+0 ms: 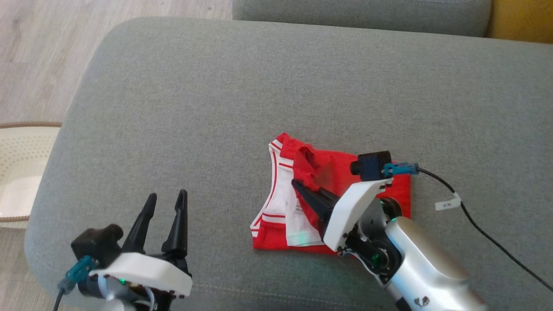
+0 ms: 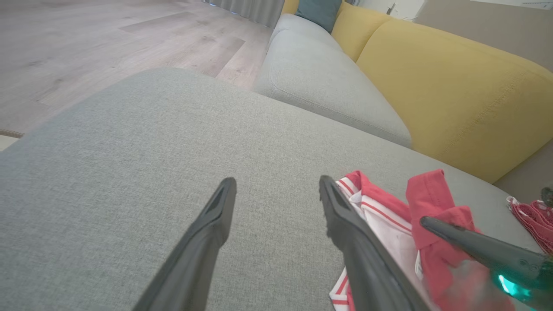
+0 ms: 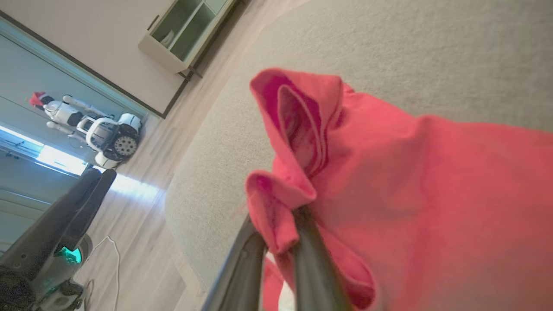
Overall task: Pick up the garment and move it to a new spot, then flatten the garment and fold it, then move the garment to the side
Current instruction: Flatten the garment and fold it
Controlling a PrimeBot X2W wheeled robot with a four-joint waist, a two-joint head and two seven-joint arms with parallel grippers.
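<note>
**Item: garment** [image 1: 285, 207]. Red fabric with a white panel and red-and-white striped trim, and a small white label on the white panel. It lies mostly flat and partly folded on the grey sofa seat [image 1: 259, 86], right of the seat's middle and near its front edge in the head view. The white panel is on the robot's left and the plain red part on its right. One fold of the red cloth stands up off the rest (clearest in the right wrist view).

**Item: right tool** [image 1: 296, 183]. It is closed on that raised red fold, with the cloth pinched between the two dark fingers [image 3: 302, 242] and bunched over their tips. The arm reaches in from the lower right, over the red part of the garment. A black cable [image 1: 475, 220] with a white tag trails from its wrist camera across the seat.

**Item: left tool** [image 1: 167, 195]. The fingers are spread wide and hold nothing. It is over bare seat fabric left of the garment, apart from it.

**Surroundings.**
- Wood floor [image 1: 34, 52] to the left.
- A pale perforated basket [image 1: 21, 151] with a rope rim beside the seat.
- A yellow backrest [image 2: 453, 86] behind a second grey cushion [image 2: 319, 82].
- A red dotted cloth [image 2: 531, 216] at the right edge of the left wrist view.
</note>
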